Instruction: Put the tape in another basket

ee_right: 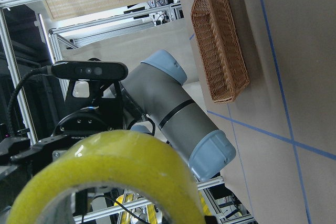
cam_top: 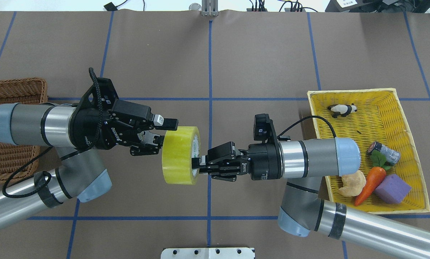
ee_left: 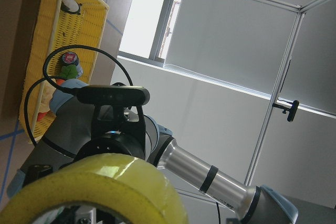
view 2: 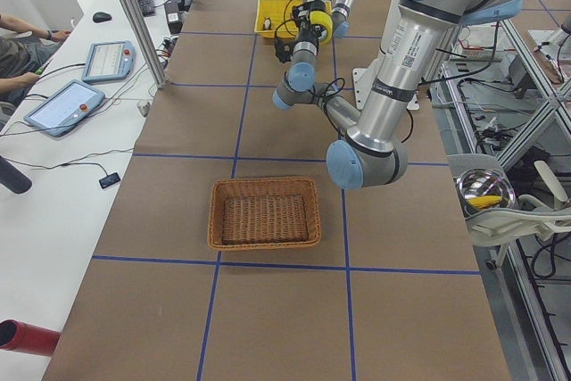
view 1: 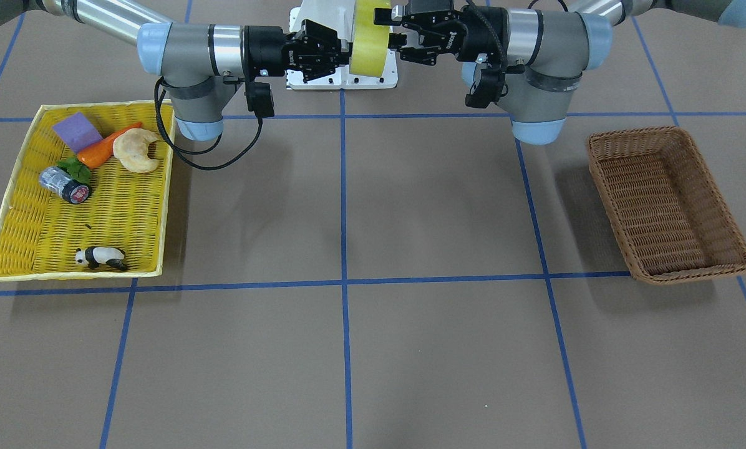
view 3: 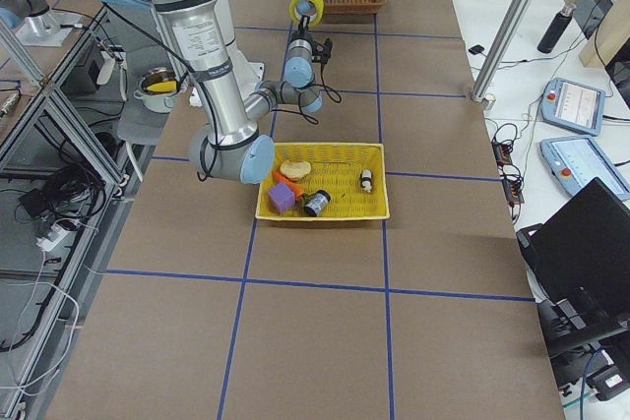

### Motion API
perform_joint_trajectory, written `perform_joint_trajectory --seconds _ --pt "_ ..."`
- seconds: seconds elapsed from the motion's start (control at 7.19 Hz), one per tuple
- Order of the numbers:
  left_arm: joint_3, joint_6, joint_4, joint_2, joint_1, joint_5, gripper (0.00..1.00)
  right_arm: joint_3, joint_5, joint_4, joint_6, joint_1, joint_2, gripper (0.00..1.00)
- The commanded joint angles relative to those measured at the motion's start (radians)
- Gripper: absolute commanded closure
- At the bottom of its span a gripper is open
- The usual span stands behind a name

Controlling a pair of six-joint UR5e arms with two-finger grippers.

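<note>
The yellow tape (cam_top: pixel 179 155) is held in the air between both arms, above the table's middle near the robot's base. It also shows in the front view (view 1: pixel 370 38). My right gripper (cam_top: pixel 197 165) is shut on the roll's wall at the printed core side. My left gripper (cam_top: pixel 164 133) is open, with its fingers at the roll's opposite edge, one finger over the top. The roll fills the bottom of the left wrist view (ee_left: pixel 105 192) and the right wrist view (ee_right: pixel 115 177). The brown wicker basket (view 1: pixel 635 133) sits empty at my left, partly under the left arm (cam_top: pixel 13 86).
A yellow tray-basket (view 1: pixel 98 212) at my right holds a toy panda (view 1: pixel 100 257), a carrot (view 1: pixel 105 148), a purple block (view 1: pixel 77 131), a croissant (view 1: pixel 137 151) and a silver cylinder (view 1: pixel 64 184). The white base plate (view 1: pixel 342 78) lies behind the grippers.
</note>
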Motion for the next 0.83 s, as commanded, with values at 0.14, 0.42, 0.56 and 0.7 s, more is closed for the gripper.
perform_joint_trajectory --seconds 0.14,0.42,0.56,0.7 --pt "0.002 0.000 -0.004 -0.004 0.002 0.000 1.00 -0.002 -0.005 0.001 0.017 0.001 0.009 0.98" --pt "0.000 -0.006 -0.004 -0.003 0.002 0.000 1.00 -0.002 -0.010 0.001 0.020 0.002 0.008 0.00" --pt "0.000 -0.015 -0.004 -0.003 0.002 0.000 1.00 -0.002 -0.010 0.001 0.018 0.004 0.008 0.00" --pt "-0.001 -0.015 -0.007 0.000 0.002 0.000 1.00 -0.002 -0.009 0.001 0.020 0.007 0.006 0.00"
